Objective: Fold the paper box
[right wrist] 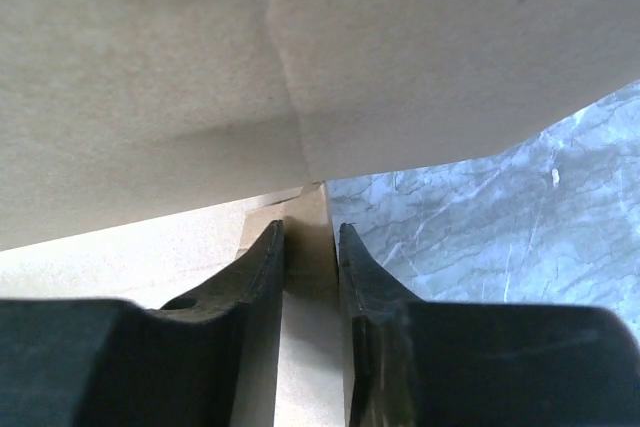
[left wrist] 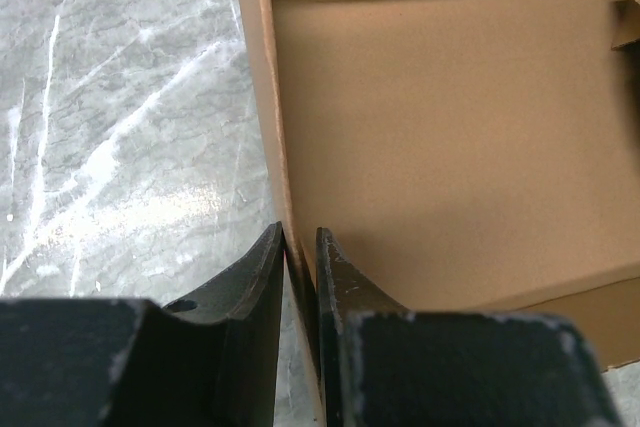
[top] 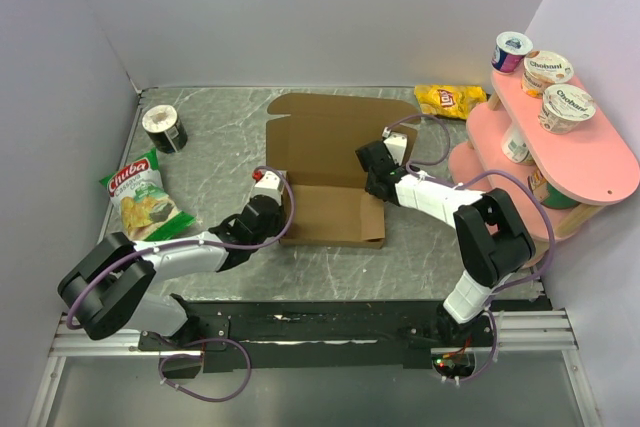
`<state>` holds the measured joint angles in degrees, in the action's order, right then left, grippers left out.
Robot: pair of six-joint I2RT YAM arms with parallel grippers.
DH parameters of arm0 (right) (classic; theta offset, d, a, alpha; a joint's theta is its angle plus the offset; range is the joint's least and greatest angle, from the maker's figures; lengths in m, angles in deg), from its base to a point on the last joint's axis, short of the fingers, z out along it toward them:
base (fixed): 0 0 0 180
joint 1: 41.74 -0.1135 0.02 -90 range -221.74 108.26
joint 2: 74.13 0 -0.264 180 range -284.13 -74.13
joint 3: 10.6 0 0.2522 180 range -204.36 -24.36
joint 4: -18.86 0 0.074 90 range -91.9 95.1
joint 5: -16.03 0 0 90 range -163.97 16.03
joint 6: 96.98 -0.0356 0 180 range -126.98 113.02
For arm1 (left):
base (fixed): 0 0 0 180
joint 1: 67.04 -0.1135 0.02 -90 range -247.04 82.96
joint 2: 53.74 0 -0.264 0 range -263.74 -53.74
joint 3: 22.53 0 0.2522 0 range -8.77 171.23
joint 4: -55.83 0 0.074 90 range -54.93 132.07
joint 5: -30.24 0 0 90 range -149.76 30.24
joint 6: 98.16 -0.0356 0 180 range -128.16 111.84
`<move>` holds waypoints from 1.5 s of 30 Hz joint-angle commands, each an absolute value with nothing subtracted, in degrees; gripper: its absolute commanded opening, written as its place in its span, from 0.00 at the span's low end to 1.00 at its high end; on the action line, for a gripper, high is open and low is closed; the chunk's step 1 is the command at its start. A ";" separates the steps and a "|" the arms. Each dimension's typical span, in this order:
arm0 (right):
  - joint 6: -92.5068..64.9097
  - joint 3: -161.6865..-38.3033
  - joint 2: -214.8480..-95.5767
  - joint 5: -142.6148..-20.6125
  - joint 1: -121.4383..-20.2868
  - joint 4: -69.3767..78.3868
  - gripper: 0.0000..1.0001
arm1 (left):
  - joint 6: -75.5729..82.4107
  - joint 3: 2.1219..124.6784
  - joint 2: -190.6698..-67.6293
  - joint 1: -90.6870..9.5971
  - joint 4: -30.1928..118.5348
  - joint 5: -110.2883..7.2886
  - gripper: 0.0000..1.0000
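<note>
Two sides of the box (top: 325,172) are pinched at once: the left gripper (left wrist: 300,239) is closed narrow on the left wall, the card edge standing between its fingers, with the tray floor to the right of the fingertips and bare table (left wrist: 120,127) to their left; the right gripper (right wrist: 311,232) is nipped the same way on a small card tab at the opposite side, with a big flap hanging just above and beyond its fingertips. The box lies between the two grippers, its lid tilted up past them. The step looks to be standing the side walls up; doing it well likely means pinching low near the crease, turning each wall about its score line rather than dragging, and moving both sides evenly so the tray neither skids nor twists, since thin card could buckle if levered away from the fold. Readable print: "Chuba" on the green bag (top: 145,197) far left of the left fingers, what looks like "Lay's" on the yellow bag (top: 450,99) beyond the right fingers, "Chobani" on two cups (top: 548,69) on the pink shelf (top: 600,162); the can (top: 165,129) label is too small to read
</note>
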<state>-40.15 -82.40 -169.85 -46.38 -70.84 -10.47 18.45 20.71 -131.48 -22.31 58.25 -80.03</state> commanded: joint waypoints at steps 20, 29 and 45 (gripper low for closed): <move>-39.76 -72.71 -162.21 -61.75 -70.13 -11.70 0.78 | 17.77 20.24 -128.98 -21.69 59.56 -77.87 0.17; -38.72 -76.39 -153.86 -66.84 -68.98 -13.97 1.00 | 17.77 19.88 -129.06 -21.69 58.94 -82.35 0.06; -41.35 -69.90 -140.68 -69.49 -65.21 -14.67 1.00 | 19.08 19.09 -127.40 -21.61 56.22 -95.18 0.01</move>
<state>-39.98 -71.65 -144.89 -68.89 -66.55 -15.50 18.54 19.52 -129.44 -21.88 55.65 -90.42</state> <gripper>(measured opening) 0.996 0.133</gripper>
